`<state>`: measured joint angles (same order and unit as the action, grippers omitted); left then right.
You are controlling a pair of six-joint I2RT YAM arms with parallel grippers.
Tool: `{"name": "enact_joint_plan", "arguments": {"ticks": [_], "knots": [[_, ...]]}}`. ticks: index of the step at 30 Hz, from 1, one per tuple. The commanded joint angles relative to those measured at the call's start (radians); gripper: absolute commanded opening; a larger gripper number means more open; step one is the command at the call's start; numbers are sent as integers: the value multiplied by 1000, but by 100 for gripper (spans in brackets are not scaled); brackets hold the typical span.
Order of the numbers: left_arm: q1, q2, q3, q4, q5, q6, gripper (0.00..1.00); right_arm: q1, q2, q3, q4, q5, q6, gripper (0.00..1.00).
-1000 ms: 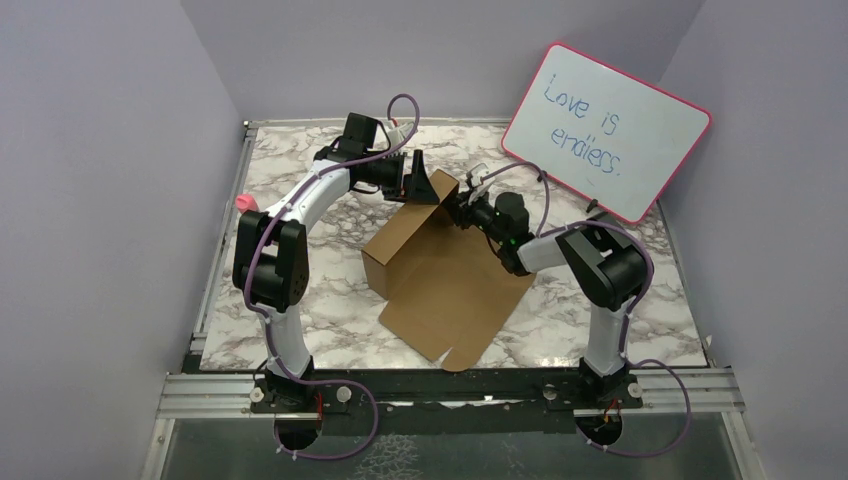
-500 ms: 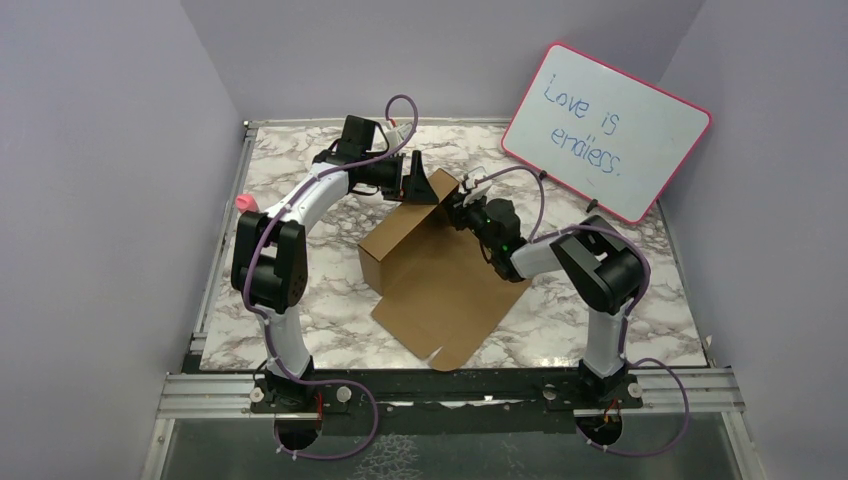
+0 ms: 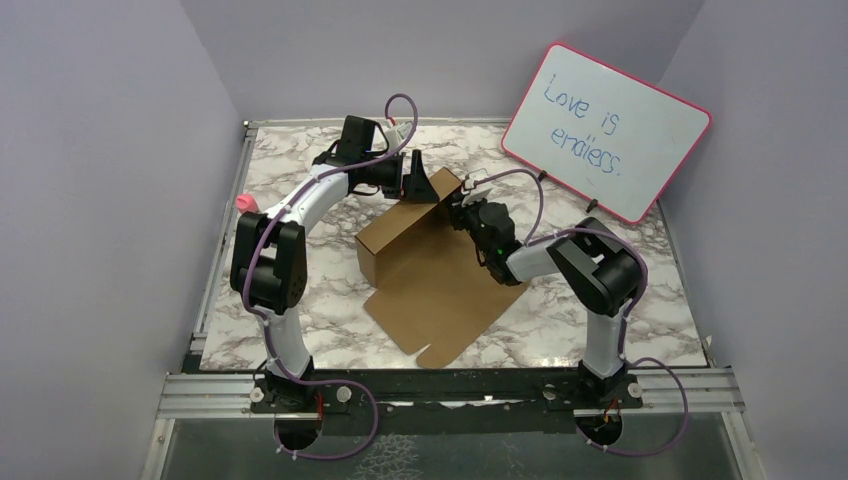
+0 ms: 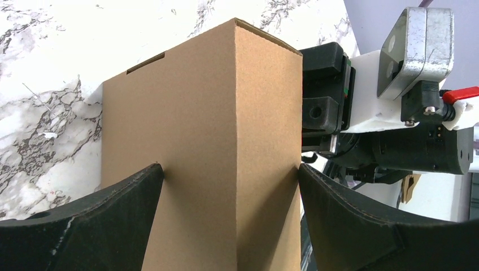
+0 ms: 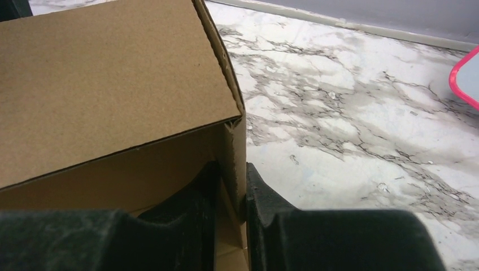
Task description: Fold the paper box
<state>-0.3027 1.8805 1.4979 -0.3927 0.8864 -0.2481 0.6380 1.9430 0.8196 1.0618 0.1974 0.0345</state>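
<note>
The paper box (image 3: 440, 285) is brown cardboard, half formed, with a raised body at the back left and a flat lid panel spread toward the near edge. My left gripper (image 3: 420, 185) holds the body's far end, its wide-set jaws touching two faces of that upright corner (image 4: 234, 101). My right gripper (image 3: 458, 212) is shut on a thin side wall (image 5: 236, 152) of the box, with one finger inside and one outside. In the left wrist view, the right gripper's body (image 4: 361, 113) sits just behind the box.
A pink-framed whiteboard (image 3: 605, 130) with writing leans at the back right, and its edge (image 5: 466, 79) shows in the right wrist view. The marble tabletop (image 3: 300, 200) surrounds the box. Grey walls close in the left, back and right.
The box has slid left and turned a little, its flat panel shifting toward the near left. The right arm has followed leftward, still gripping the wall. The left gripper has barely moved.
</note>
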Motion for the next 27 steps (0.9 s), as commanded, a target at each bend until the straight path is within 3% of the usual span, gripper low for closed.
{"name": "enact_joint_plan", "arguments": {"ticks": [1, 27], "knots": [[-26, -48, -23, -34, 47, -23, 89, -1, 5, 8, -22, 183, 4, 24], [-59, -93, -74, 1, 41, -42, 88, 9, 36, 22, 58, 346, 84, 28]]}}
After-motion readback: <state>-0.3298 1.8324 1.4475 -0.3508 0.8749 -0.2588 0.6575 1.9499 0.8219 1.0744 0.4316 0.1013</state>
